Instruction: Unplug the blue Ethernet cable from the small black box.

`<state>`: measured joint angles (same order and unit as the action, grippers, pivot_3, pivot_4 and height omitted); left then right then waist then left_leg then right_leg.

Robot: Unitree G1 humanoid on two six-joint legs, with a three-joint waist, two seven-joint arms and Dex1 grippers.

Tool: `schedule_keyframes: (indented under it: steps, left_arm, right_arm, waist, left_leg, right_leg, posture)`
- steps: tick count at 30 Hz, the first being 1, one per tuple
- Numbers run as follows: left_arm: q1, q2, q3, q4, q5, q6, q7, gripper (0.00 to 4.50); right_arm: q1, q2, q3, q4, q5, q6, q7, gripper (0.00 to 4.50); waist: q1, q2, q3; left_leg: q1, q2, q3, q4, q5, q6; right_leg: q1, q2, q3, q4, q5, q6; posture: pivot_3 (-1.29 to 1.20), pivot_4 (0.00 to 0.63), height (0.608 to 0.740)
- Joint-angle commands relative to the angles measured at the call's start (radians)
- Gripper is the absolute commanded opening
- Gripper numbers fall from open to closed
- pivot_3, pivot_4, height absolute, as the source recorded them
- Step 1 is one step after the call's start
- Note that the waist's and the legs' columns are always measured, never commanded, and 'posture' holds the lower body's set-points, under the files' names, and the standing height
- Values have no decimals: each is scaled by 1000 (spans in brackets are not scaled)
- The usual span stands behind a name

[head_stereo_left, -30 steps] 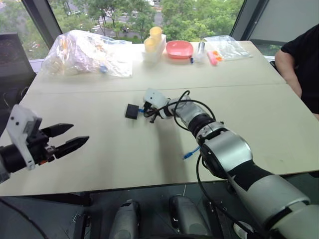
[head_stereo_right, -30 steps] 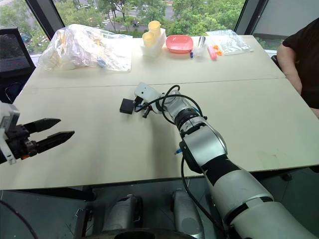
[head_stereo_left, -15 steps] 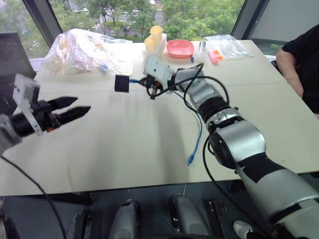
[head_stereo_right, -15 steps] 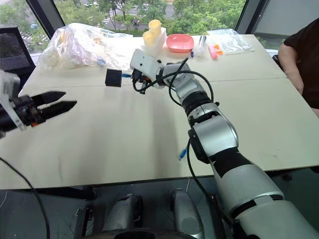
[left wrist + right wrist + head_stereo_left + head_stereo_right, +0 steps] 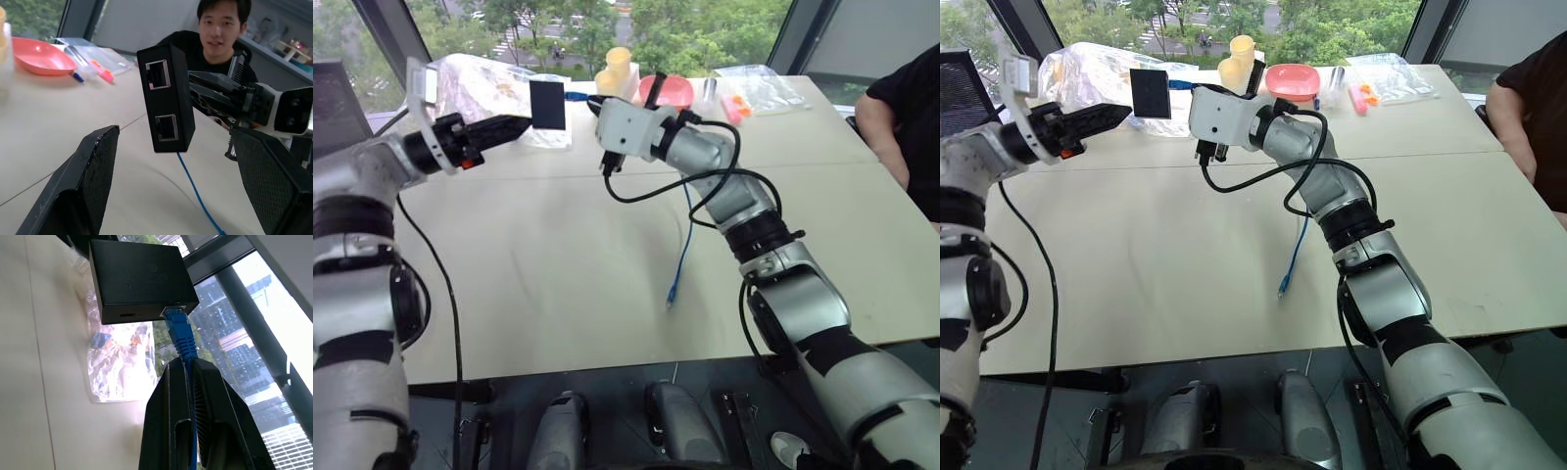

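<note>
Above table now — right gripper (image 5: 188,377) lifted small black box (image 5: 547,104) by blue Ethernet cable (image 5: 682,245).

The small black box (image 5: 547,104) hangs in open air between the spread left pincer (image 5: 171,196) fingers, touching neither. The right pincer (image 5: 188,377) and blue Ethernet cable (image 5: 682,240) crowd its far side.

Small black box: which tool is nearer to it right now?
Left. The right tool is shut on the blue Ethernet cable just behind its plug, with the small black box hanging from it. The left tool is open beside the box, not touching.
</note>
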<state>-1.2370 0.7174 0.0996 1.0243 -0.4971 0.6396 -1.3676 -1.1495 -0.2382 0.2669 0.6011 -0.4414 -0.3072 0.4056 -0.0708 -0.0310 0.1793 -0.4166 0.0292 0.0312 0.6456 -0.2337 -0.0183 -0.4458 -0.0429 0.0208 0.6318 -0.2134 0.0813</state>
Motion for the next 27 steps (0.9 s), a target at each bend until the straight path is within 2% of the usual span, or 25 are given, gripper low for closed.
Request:
schedule_keyframes:
  steps: [1,5,14,17,24,26,27]
  left_arm:
    - [-75,-11,5,82,55,-51,-38,3771]
    - [-117,-36,13,138,97,-78,-57,3771]
    - [-157,-60,70,189,117,-94,-54,1194]
    - [-157,-56,73,190,128,-91,-74,538]
    - [-151,-45,76,184,155,-104,-92,535]
    - [-148,-39,78,181,158,-100,-104,535]
    - [-144,-35,78,178,160,-98,-114,535]
  right_arm:
    - [-5,-12,0,-93,-16,7,-40,91]
    - [18,-12,11,-141,-25,26,-45,91]
    - [61,-15,42,-234,-42,62,-34,0]
    - [71,-13,50,-248,-47,69,-31,0]
    - [88,-20,55,-267,-36,79,-22,0]
    - [100,-16,40,-272,10,93,13,0]
    - [115,-13,16,-289,79,114,62,0]
  waist:
    - [1,0,0]
    - [4,0,0]
    - [4,-1,0]
    - [2,-1,0]
    - [4,-1,0]
    - [4,-1,0]
    - [4,-1,0]
  left_leg:
    - [0,0,0,0,0,0]
    - [-2,0,-1,1,0,0]
    - [-3,0,-2,2,0,0]
    - [-3,0,-2,2,0,0]
    - [-3,0,-3,2,0,0]
    - [-3,0,-3,2,0,0]
    - [-3,0,-3,2,0,0]
  right_leg:
    - [0,0,0,0,0,0]
    - [0,0,0,0,0,0]
    - [0,0,-1,0,0,0]
    - [0,0,-1,0,0,0]
    - [0,0,-1,0,0,0]
    - [0,0,-1,0,0,0]
    - [0,0,-1,0,0,0]
  posture:
    - [0,150,740]
    - [0,150,740]
    - [0,150,740]
    - [0,150,740]
    - [0,150,740]
    - [0,150,740]
    - [0,150,740]
